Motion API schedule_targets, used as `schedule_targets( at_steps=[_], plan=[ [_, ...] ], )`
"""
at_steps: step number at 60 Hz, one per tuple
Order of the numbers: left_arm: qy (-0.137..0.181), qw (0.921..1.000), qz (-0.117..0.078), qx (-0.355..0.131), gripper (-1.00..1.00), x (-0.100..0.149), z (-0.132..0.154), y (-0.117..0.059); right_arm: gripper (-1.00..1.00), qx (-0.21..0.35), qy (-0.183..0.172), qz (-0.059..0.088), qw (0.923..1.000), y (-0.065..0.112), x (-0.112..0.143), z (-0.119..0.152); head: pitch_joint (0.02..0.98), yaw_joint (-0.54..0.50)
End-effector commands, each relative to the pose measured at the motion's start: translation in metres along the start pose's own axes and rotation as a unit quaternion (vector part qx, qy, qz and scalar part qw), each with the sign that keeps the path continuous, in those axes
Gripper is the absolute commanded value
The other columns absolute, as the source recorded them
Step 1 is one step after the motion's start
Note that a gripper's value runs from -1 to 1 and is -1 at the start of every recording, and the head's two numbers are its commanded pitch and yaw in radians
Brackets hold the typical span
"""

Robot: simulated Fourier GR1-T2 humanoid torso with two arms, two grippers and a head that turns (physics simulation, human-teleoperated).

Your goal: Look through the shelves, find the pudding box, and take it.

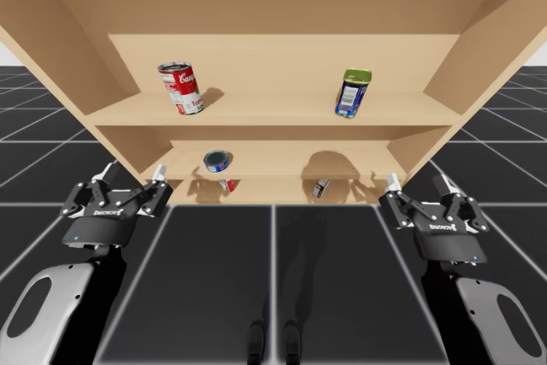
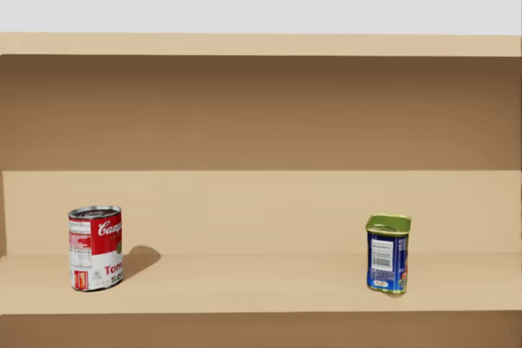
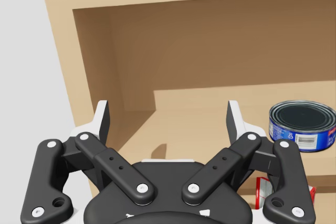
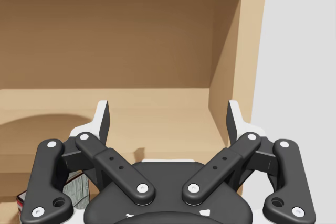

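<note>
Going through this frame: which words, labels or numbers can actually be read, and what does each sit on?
No text reads whole enough to quote.
Red and white can: label lettering wraps out of sight, cut off.
Blue tin with green lid: barcode panel, digits too small.
Low blue can: barcode strip, too small.
Left hand and right hand: small white mark on each, blurred.
</note>
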Motion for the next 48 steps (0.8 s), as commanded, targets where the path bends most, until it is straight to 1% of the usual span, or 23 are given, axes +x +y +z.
schedule_targets(
  at_steps=[1, 3, 7, 9, 16, 24, 26, 30, 32, 35, 42, 43, 45, 48],
  plan=[
    [0.0, 1.0, 0.0, 0.0, -1.0, 0.0004, 0.0002, 0.0002, -1.0, 0.008, 0.004, -0.008, 0.9999, 0.002, -0.0007, 0.0029, 0.084, -0.02],
    [0.0, 1.0, 0.0, -0.001, -1.0, 0.0005, 0.0003, 0.0002, -1.0, 0.007, 0.002, -0.004, 1.0, 0.0021, -0.0006, 0.0026, 0.089, -0.02],
    [0.004, 1.0, 0.001, -0.003, -1.0, 0.0005, 0.0004, -0.0001, -1.0, 0.011, 0.008, -0.01, 0.9999, 0.0022, -0.0007, 0.0009, 0.098, -0.02],
    [0.005, 1.0, 0.001, -0.004, -1.0, 0.0005, 0.0005, -0.0004, -1.0, 0.013, 0.014, -0.008, 0.9998, 0.0013, -0.0005, 0.0002, 0.111, -0.03],
    [0.008, 0.9999, 0.003, -0.008, -1.0, 0.0008, 0.0008, -0.0006, -1.0, 0.017, 0.016, -0.009, 0.9997, 0.0009, -0.0002, 0.0001, 0.156, -0.03],
    [0.01, 0.9999, 0.002, -0.009, -1.0, 0.0007, 0.0008, -0.0009, -1.0, 0.018, 0.018, -0.005, 0.9997, 0.0012, -0.0005, -0.0001, 0.247, -0.02],
    [0.012, 0.9999, -0.001, -0.01, -1.0, 0.0004, 0.0008, -0.0016, -1.0, 0.018, 0.017, -0.003, 0.9997, 0.0011, -0.0005, -0.0001, 0.283, -0.02],
    [0.015, 0.9998, -0.003, -0.01, -1.0, 0.0, 0.0007, -0.0024, -1.0, 0.016, 0.017, -0.003, 0.9997, 0.0008, -0.0004, -0.0002, 0.317, -0.02],
    [0.016, 0.9998, -0.005, -0.011, -1.0, -0.0004, 0.0006, -0.0029, -1.0, 0.015, 0.017, -0.001, 0.9997, 0.0007, -0.0006, -0.0003, 0.349, -0.02],
    [0.017, 0.9998, -0.009, -0.011, -1.0, -0.0007, 0.0004, -0.0034, -1.0, 0.015, 0.017, -0.001, 0.9997, 0.0005, -0.0006, -0.0004, 0.384, -0.02],
    [0.02, 0.9997, -0.012, -0.013, -1.0, -0.001, 0.0001, -0.004, -1.0, 0.016, 0.017, -0.001, 0.9997, 0.0004, -0.0007, -0.0006, 0.465, -0.04],
    [0.02, 0.9997, -0.012, -0.013, -1.0, -0.001, 0.0001, -0.004, -1.0, 0.016, 0.017, -0.001, 0.9997, 0.0004, -0.0007, -0.0006, 0.465, -0.04],
    [0.02, 0.9996, -0.013, -0.014, -1.0, -0.0008, 0.0001, -0.0043, -1.0, 0.016, 0.018, 0.001, 0.9997, 0.0003, -0.0012, -0.0008, 0.505, -0.04],
    [0.021, 0.9996, -0.013, -0.015, -1.0, -0.0008, 0.0002, -0.0045, -1.0, 0.016, 0.018, 0.001, 0.9997, 0.0002, -0.0012, -0.0007, 0.528, -0.05]
  ],
)
